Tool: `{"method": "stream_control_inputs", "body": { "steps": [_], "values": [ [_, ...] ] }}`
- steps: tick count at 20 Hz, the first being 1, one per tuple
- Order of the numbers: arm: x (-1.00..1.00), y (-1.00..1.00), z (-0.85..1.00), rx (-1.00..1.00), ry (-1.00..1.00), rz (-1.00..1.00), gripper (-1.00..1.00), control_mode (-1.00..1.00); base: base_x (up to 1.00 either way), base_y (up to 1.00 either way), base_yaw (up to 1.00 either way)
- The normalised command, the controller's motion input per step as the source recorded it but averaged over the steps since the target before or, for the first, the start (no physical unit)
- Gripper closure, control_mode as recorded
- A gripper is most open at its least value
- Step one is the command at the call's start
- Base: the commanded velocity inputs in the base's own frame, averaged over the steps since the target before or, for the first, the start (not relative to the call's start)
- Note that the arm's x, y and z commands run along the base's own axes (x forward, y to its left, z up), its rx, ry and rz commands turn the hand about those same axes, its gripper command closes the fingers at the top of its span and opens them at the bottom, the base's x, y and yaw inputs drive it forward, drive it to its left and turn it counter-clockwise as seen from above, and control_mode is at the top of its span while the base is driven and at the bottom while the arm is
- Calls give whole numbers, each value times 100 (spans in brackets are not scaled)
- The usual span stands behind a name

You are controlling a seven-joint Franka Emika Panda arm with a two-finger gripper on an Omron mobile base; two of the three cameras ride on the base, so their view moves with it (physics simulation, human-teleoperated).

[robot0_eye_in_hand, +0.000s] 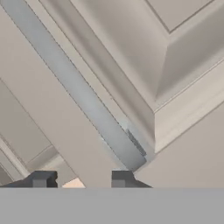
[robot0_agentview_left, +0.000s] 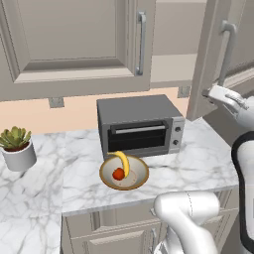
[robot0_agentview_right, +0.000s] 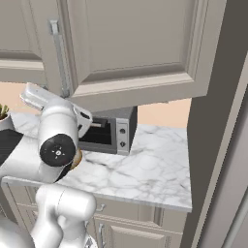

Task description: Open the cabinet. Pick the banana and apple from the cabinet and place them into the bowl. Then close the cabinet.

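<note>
The jaws (robot0_eye_in_hand: 81, 178) stand parted, gripping nothing, with the cabinet (robot0_eye_in_hand: 175, 65) door's bar handle (robot0_eye_in_hand: 74, 85) just ahead (long axis running away diagonally)

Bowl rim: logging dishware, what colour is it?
Golden-brown, around the wide shallow cream bowl; clearest in the left base view.

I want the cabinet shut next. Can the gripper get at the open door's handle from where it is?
Probably yes. In the hand view the gripper sits just below the lower end of the grey bar handle on the open cabinet door, fingertips apart, with nothing between them and the bar.
</note>
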Motion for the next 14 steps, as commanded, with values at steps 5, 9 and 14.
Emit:
{"method": "stream_control_inputs", "body": {
  "steps": [5, 9, 14],
  "values": [
    [100, 28, -36, 18, 0, 11, -100, -100, 0, 0, 0],
    [100, 29, -39, 10, -2, 6, -100, -100, 0, 0, 0],
    [100, 24, -38, 7, -3, 0, -100, -100, 0, 0, 0]
  ]
}}
